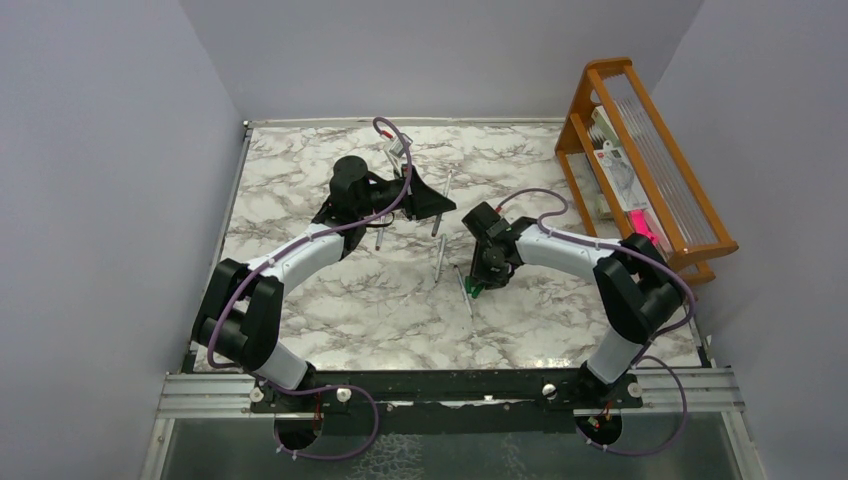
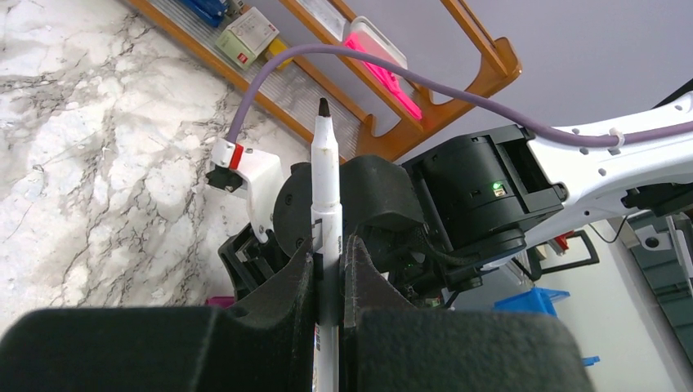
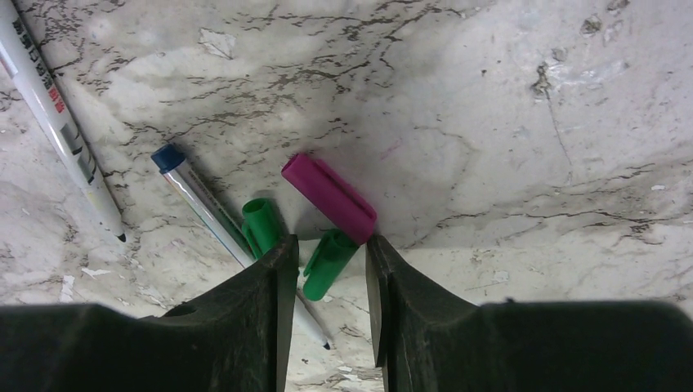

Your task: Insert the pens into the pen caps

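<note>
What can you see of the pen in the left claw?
The pen is a slim white stick, seemingly plastic, with small dark print on its barrel and a bare, tapered black tip. It is clamped between the left gripper's two black fingers, tip pointing up, its rear end hidden below them. Nothing else touches it.

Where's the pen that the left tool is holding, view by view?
Top external: pen mid-table, clamped in the left tool.
Left wrist: pen centre frame, upright in the grip, dark tip up.
Right wrist: not in it.
Shared landmark: the marble tabletop, in all three.
</note>
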### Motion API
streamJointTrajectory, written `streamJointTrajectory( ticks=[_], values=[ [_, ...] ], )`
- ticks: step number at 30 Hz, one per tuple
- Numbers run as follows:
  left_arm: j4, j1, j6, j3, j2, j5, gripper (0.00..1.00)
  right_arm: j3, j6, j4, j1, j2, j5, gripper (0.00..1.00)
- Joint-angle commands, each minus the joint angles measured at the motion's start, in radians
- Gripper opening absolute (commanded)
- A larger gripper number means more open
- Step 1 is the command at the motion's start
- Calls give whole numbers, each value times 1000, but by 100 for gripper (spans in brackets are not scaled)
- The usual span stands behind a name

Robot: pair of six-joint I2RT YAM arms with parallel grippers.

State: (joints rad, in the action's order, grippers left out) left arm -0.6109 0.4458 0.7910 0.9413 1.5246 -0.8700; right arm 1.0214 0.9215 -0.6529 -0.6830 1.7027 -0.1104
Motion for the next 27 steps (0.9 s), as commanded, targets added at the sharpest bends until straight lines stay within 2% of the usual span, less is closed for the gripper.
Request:
streamJointTrajectory(
  ticks=[1,6,14,27],
  values=[
    [-14,-6,-11,-12,-9,7,0,39,-14,-8,-18,36,-45,36],
    [-14,-9,-15,-16,-12,7,0,45,-11,-22,-20,43,-34,27],
    [-14,-10,-21,-15,-17,8,0,53,2,-46,-20,33,-37,2],
    [-14,-12,-5,-13,-19,11,0,168,-58,-83,-19,-163,-123,1]
  ],
)
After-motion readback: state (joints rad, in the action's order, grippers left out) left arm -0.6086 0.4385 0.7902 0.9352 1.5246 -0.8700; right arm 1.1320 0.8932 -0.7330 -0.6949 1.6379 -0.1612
